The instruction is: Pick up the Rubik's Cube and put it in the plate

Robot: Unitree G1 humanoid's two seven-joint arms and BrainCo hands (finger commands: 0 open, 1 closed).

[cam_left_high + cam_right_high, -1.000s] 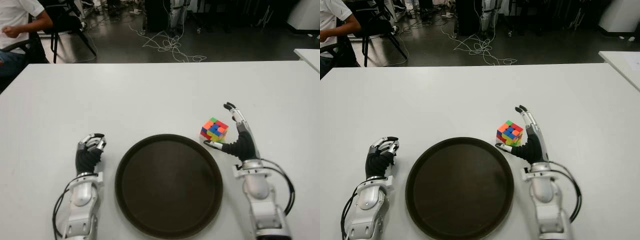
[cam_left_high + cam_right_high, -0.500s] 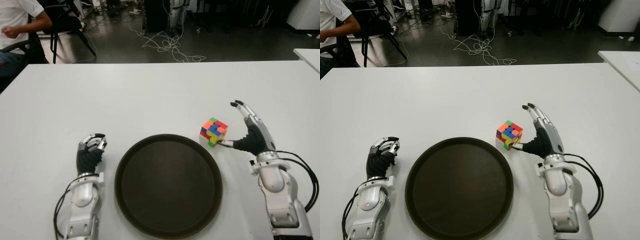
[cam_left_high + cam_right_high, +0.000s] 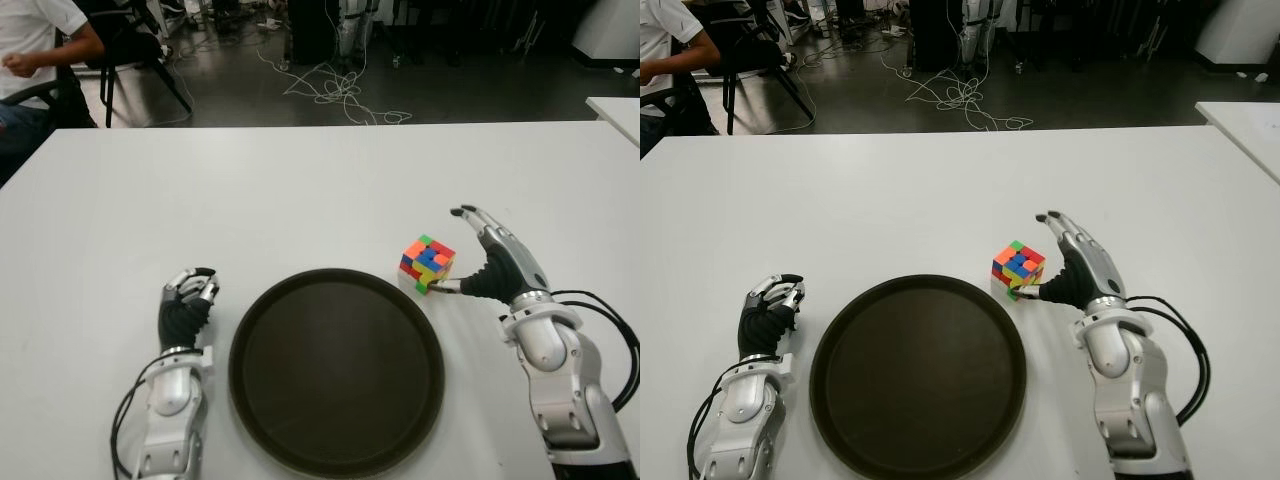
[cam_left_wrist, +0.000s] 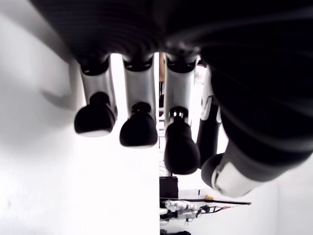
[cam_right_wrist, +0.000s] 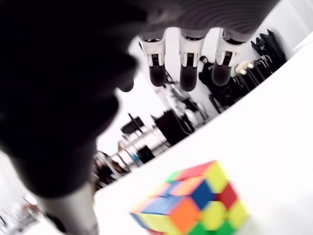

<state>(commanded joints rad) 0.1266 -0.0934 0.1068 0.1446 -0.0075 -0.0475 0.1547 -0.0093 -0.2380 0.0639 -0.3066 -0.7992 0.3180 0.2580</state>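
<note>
Your Rubik's Cube (image 3: 428, 264) sits on the white table (image 3: 300, 190), right of the table's middle and just beyond the upper right rim of the round dark plate (image 3: 337, 370), which lies near the table's near edge. The cube is outside the plate, close to the rim; the 2 do not touch.

Your right hand (image 3: 498, 265) is just to the right of the cube, fingers (image 5: 189, 73) spread and extended above and past it, holding nothing. The thumb tip reaches to the cube's lower right corner and looks to be touching it or almost so. In the right wrist view the cube stands on the table below the 3 visible fingertips, apart from them.

Your left hand (image 3: 187, 300) shows to the left of the plate, near the table's near edge, fingers (image 4: 139, 127) curled in on nothing.

A seated person (image 3: 35, 45) is beyond the table's far left corner, and cables (image 3: 335, 90) lie on the floor past the far edge.
</note>
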